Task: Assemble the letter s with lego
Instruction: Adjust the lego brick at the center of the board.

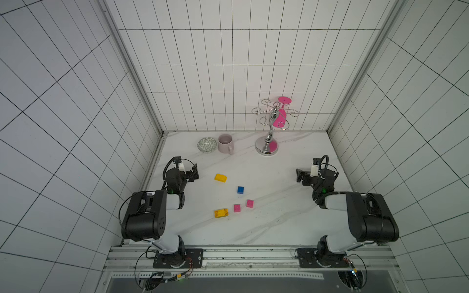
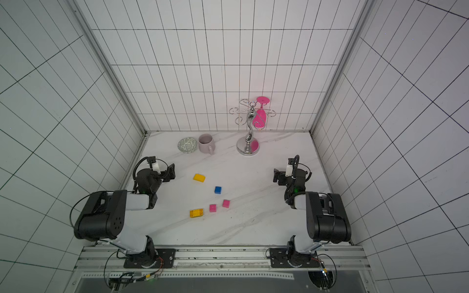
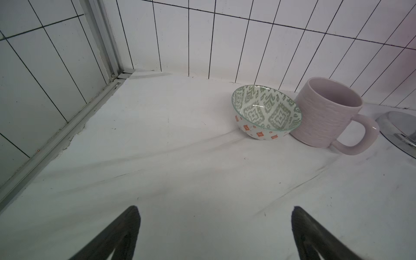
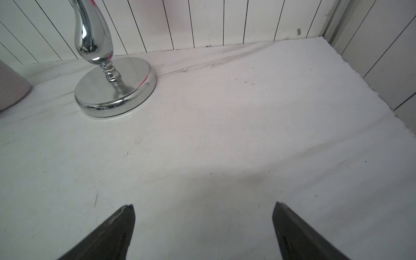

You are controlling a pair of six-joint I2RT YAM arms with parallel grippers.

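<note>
Between the arms, on the table (image 1: 279, 228), the lego (image 1: 237, 208) lay as five separate bricks, none touching: two yellow, two pink, one blue. Left gripper (image 1: 193, 173) and right gripper (image 1: 300, 175) stood at either side, jaws wide and empty, which I judged left the centre clear for a first pick.

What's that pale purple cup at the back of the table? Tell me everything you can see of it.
It is a pale lilac mug, ceramic by its look, with fine ridges around its wall and a thick loop handle on its near right side. It stands upright on the marbled white table, close to the back wall, and looks empty. An upright patterned bowl stands right beside the mug. Nothing touches it.
</note>
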